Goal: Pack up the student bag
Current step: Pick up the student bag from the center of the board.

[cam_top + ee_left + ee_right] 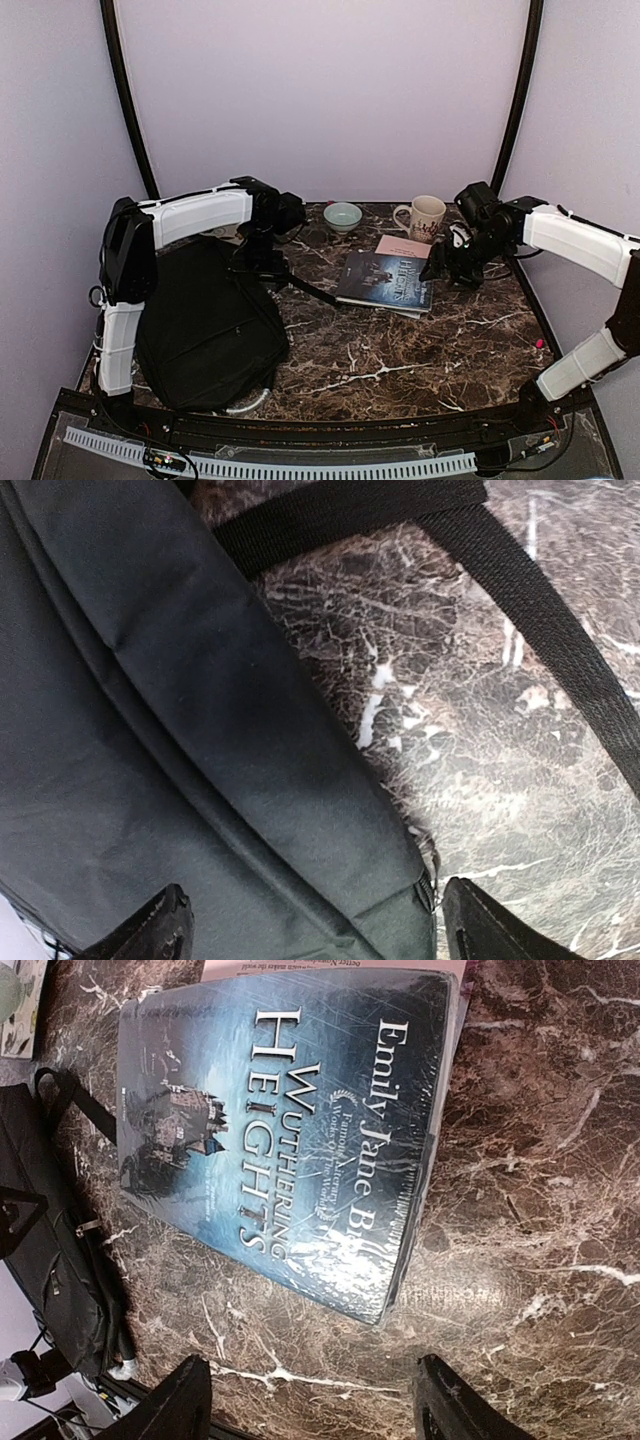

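Meanwhile, the soft, floppy student bag (210, 320) lies on the table (400, 360) left of the book (385, 278), its seamed edge likely the best hold for the spread, empty left pincer (320, 920); right pincer (310, 1400) spread too.

The white-and-black left arm (195, 216) folds at its elbow, left tool (258, 262) pointing down, jaws wide apart. The right arm (575, 245) reaches inward, right tool (445, 268) tilted down, jaws parted.
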Controlling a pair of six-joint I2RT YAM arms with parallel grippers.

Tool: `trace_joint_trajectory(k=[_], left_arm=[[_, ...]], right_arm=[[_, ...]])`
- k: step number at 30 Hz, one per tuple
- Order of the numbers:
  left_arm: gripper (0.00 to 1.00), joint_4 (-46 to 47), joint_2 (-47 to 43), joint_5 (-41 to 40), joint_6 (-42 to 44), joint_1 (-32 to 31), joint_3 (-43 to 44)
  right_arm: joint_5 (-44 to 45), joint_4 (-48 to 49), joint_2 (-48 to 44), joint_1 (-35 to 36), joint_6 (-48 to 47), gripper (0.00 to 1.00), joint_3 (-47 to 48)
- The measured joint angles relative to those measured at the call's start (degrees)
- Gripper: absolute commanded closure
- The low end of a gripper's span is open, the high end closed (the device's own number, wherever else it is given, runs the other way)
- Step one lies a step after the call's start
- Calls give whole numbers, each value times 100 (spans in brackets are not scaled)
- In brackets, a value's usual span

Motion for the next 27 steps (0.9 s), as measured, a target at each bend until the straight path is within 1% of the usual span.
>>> trace_joint_trajectory(k=[3,5,7,9,12,14,15,22,24,27], left_arm=[[11,26,59,219,-114,83,-85],[14,63,162,354,-181,144,-170],[23,199,245,509,-234,214,-396],[40,321,295,612,-278,278,-573],[74,420,214,756,-354,341,-671],[96,507,208,782,-389,363,-774],[100,560,168,798,-411,369,-841],[100,970,-435,911,-457,404,-1394],[100,1169,-654,1021,-365,409,-1628],[100,1484,-1075,1292,-92,409,-2033]], right_arm=[[-2,2,70,46,11,31,0],[-2,2,114,79,11,31,2],[-2,2,140,105,11,31,2],[-4,2,140,111,9,31,2],[-7,4,140,118,9,31,2],[-22,22,140,122,9,32,2],[-33,35,140,122,7,33,-2],[-153,297,140,260,-212,38,-4],[-170,466,140,452,-389,38,-4],[-190,850,133,960,-835,38,-4]])
